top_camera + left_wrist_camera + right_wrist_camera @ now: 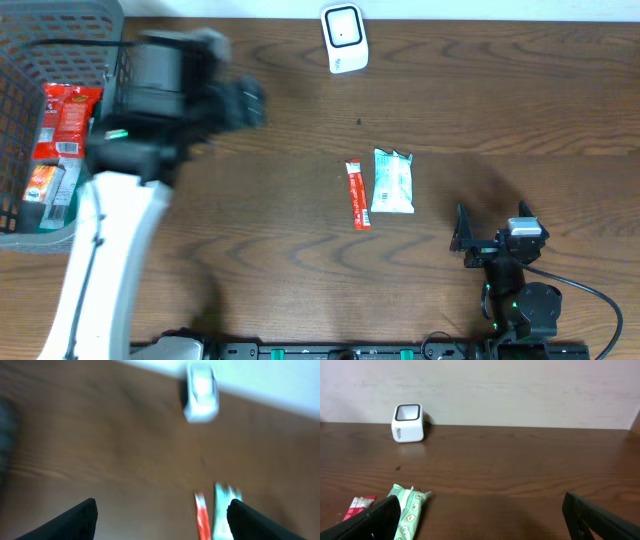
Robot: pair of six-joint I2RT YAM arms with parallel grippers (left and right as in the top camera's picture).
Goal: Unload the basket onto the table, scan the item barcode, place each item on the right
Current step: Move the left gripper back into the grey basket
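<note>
Left gripper [161, 505] hangs wide open and empty beside the basket [20, 70], well apart from the red stick packet [357, 195] and green-white pouch [392, 181] lying side by side mid-table. Right gripper [481, 499] gapes empty too, near the pouch. The scanner [343, 38] stands at the far edge.

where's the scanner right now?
Overhead view: the white scanner stands at the far edge of the table, centre, well beyond the red stick packet and green pouch, touching neither.
</note>
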